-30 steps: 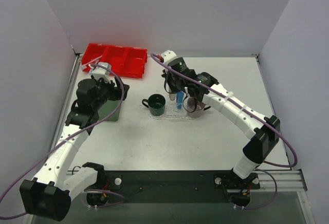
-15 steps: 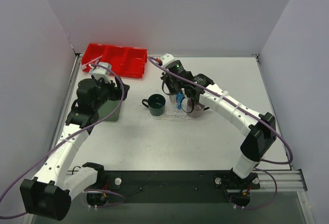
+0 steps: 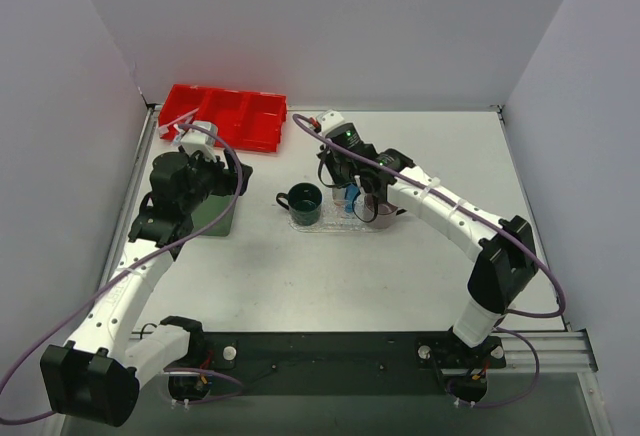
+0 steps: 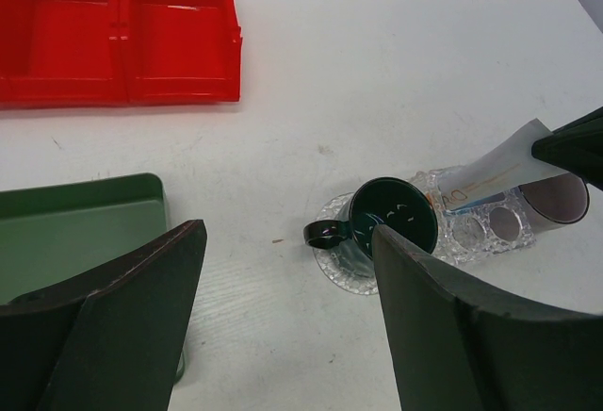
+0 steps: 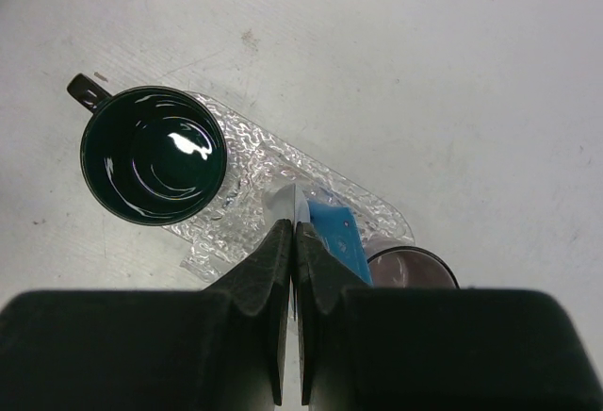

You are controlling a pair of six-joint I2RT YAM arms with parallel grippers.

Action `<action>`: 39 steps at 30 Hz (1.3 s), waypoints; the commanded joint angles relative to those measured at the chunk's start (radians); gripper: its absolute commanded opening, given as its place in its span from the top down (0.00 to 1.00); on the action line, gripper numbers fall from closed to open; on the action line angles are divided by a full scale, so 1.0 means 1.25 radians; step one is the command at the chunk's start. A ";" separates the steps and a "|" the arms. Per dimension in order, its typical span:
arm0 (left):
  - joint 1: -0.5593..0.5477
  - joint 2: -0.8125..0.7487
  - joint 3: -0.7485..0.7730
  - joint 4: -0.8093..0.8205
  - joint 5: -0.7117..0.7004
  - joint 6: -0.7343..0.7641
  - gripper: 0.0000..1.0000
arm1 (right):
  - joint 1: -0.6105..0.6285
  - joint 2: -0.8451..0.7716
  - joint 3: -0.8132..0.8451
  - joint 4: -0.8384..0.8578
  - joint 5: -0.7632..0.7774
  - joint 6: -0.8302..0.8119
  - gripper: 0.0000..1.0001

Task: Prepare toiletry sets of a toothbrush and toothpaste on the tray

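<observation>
My right gripper (image 5: 295, 227) is shut on the white-grey toothpaste tube (image 5: 287, 202) and holds it tilted over the middle of the clear bumpy tray (image 5: 245, 161). The bright blue toothpaste tube (image 5: 337, 237) lies on the tray right beside it. In the top view the right gripper (image 3: 340, 184) is over the tray (image 3: 325, 224). In the left wrist view the held tube (image 4: 499, 171) slants down toward the tray (image 4: 344, 274). My left gripper (image 4: 287, 232) is open and empty, left of the tray. A toothbrush sticks out of the left end of the red bin.
A dark green mug (image 3: 303, 202) stands on the tray's left end and a brownish cup (image 3: 380, 208) on its right end. A red compartment bin (image 3: 225, 116) is at the back left. A dark green square tray (image 4: 75, 232) lies under my left gripper.
My right gripper has come down a little toward the tray with the white-grey tube in it. The left arm has not moved.
</observation>
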 commanded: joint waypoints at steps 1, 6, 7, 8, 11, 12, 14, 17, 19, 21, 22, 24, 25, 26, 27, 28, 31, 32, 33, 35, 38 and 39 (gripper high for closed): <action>0.009 0.000 0.014 0.014 0.010 -0.002 0.18 | -0.009 -0.008 -0.015 0.059 0.003 0.021 1.00; 0.010 0.003 0.014 0.016 0.013 -0.003 0.18 | -0.010 -0.004 -0.031 0.078 -0.001 0.027 1.00; 0.010 0.003 0.014 0.016 0.013 -0.003 0.19 | -0.011 -0.003 -0.033 0.081 -0.002 0.028 1.00; 0.011 0.004 0.014 0.016 0.013 -0.003 0.18 | -0.013 -0.001 -0.034 0.083 -0.002 0.029 1.00; 0.011 0.004 0.014 0.016 0.015 -0.003 0.18 | -0.013 0.004 -0.038 0.088 -0.005 0.033 1.00; 0.012 0.004 0.015 0.016 0.015 -0.003 0.18 | -0.013 0.005 -0.039 0.091 -0.006 0.034 1.00; 0.012 0.005 0.014 0.016 0.015 -0.003 0.18 | -0.013 0.009 -0.042 0.095 -0.006 0.035 1.00; 0.011 0.007 0.015 0.017 0.016 -0.003 0.18 | -0.014 0.014 -0.048 0.102 -0.008 0.038 1.00; 0.011 0.005 0.015 0.016 0.017 -0.003 0.19 | -0.014 0.018 -0.050 0.106 -0.008 0.039 1.00; 0.012 0.009 0.015 0.014 0.018 -0.004 0.19 | -0.014 0.021 -0.053 0.108 -0.008 0.043 1.00; 0.011 0.009 0.015 0.014 0.018 -0.004 0.18 | -0.015 0.023 -0.054 0.110 -0.008 0.043 1.00; 0.012 0.009 0.015 0.016 0.020 -0.004 0.18 | -0.015 0.023 -0.060 0.115 -0.006 0.043 1.00; 0.012 0.008 0.015 0.014 0.020 -0.004 0.18 | -0.015 0.023 -0.063 0.117 -0.005 0.043 1.00; 0.012 0.010 0.015 0.014 0.021 -0.004 0.19 | -0.015 0.023 -0.064 0.119 -0.005 0.043 1.00; 0.012 0.009 0.014 0.016 0.022 -0.004 0.18 | -0.018 0.024 -0.069 0.121 -0.003 0.043 1.00; 0.012 0.011 0.016 0.016 0.022 -0.004 0.18 | -0.016 0.025 -0.069 0.122 -0.002 0.043 1.00; 0.015 0.013 0.016 0.016 0.022 -0.004 0.18 | -0.016 0.026 -0.071 0.122 0.000 0.043 1.00; 0.014 0.012 0.016 0.014 0.022 -0.004 0.18 | -0.016 0.026 -0.071 0.122 0.001 0.045 1.00; 0.014 0.013 0.015 0.016 0.022 -0.004 0.19 | -0.016 0.025 -0.072 0.121 0.001 0.046 0.99; 0.015 0.014 0.016 0.016 0.023 -0.005 0.19 | -0.016 0.021 -0.074 0.122 0.001 0.048 0.92; 0.015 0.015 0.016 0.014 0.024 -0.005 0.19 | -0.016 0.017 -0.075 0.121 0.003 0.048 0.84; 0.016 0.014 0.016 0.014 0.026 -0.007 0.19 | -0.016 0.014 -0.075 0.121 0.003 0.047 0.82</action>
